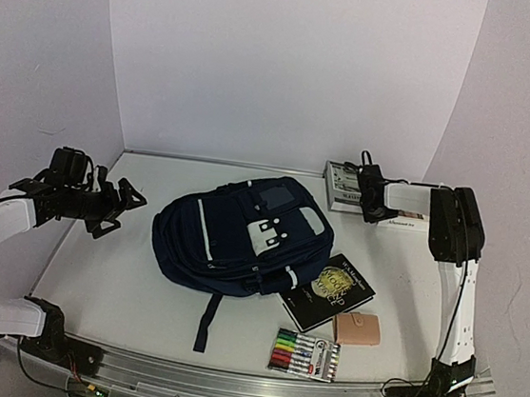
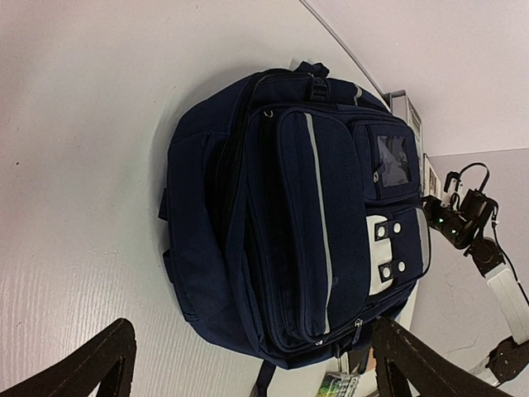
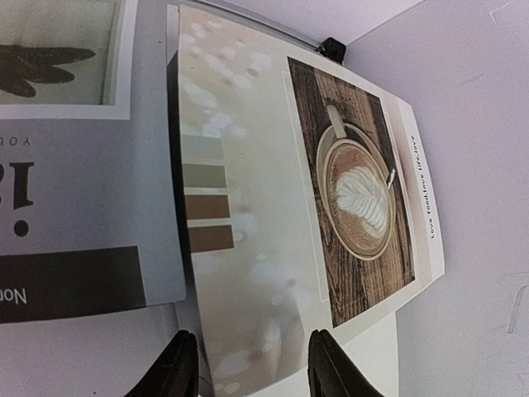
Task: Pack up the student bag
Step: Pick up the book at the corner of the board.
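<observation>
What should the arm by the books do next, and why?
Probably pinch the right gripper shut on the coffee-picture book: its open fingers hover at that book's end, seemingly not gripping, and the book must be lifted towards the student bag.

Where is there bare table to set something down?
Widest bare patch: the table left of the student bag, toward the left wall, though the left gripper hangs above it. A strip behind the bag along the back wall is bare too. Crowded: near right, with black book, wallet and marker pack; far right corner, books under the right gripper.
</observation>
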Robot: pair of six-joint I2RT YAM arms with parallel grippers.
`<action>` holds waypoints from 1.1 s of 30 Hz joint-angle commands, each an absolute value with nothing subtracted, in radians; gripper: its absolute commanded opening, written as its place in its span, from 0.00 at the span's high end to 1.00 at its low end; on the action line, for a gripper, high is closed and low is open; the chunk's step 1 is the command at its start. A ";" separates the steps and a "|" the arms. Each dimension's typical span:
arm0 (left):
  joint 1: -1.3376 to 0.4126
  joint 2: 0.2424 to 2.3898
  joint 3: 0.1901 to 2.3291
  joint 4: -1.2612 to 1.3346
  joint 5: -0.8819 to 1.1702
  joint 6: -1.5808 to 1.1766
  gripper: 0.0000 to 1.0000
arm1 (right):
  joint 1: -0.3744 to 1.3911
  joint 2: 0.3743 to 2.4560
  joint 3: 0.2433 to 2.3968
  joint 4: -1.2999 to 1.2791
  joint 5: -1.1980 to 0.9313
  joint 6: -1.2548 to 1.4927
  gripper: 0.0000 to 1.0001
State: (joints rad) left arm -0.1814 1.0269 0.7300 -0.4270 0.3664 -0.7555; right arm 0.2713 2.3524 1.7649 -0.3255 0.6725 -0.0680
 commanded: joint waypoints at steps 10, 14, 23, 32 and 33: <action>-0.176 0.976 0.736 -0.449 0.350 -0.740 0.00 | 0.246 2.409 1.850 -0.333 0.690 -0.089 0.73; -0.176 0.970 0.738 -0.453 0.346 -0.740 0.00 | 0.242 2.414 1.859 -0.333 0.699 -0.096 0.86; -0.176 0.942 0.743 -0.476 0.328 -0.731 0.00 | 0.242 2.310 1.811 -0.333 0.800 -0.085 1.00; -0.175 0.914 0.738 -0.493 0.329 -0.723 0.00 | 0.244 2.136 1.698 -0.333 0.853 -0.042 1.00; -0.175 0.911 0.738 -0.495 0.327 -0.722 0.00 | 0.246 2.120 1.685 -0.342 0.851 -0.027 1.00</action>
